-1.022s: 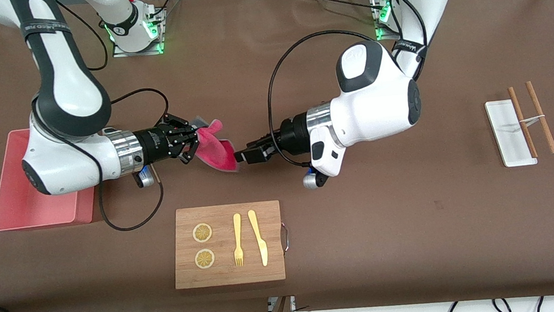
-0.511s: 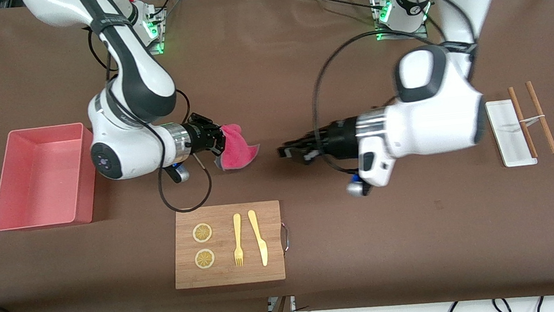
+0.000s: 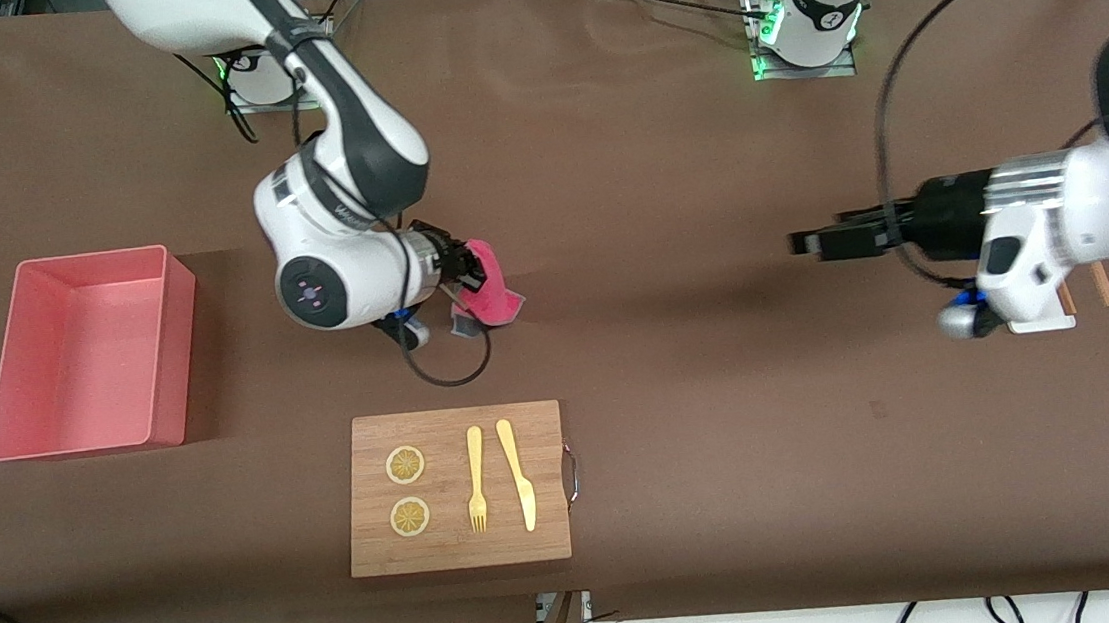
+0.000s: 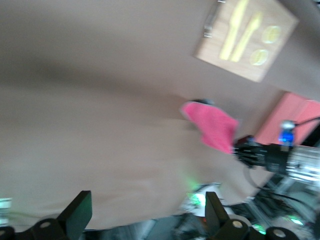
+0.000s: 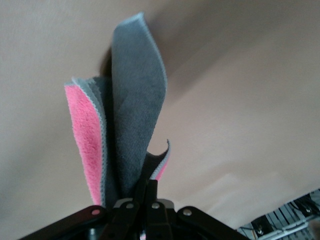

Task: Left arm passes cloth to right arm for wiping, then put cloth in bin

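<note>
The cloth [image 3: 488, 292], limp, light and drooping from the right gripper [image 3: 466, 271] clamped on one bunched edge, hung just over the table and looked easy to drag flat, while the left gripper [image 3: 802, 243] stood wide open and empty, well apart.

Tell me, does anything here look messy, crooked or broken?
Nothing stands out. The cloth hangs folded from the right gripper, shut on it over bare table; the left gripper is open and empty. The bin sits upright, and the fork and knife lie neatly on the wooden board.
</note>
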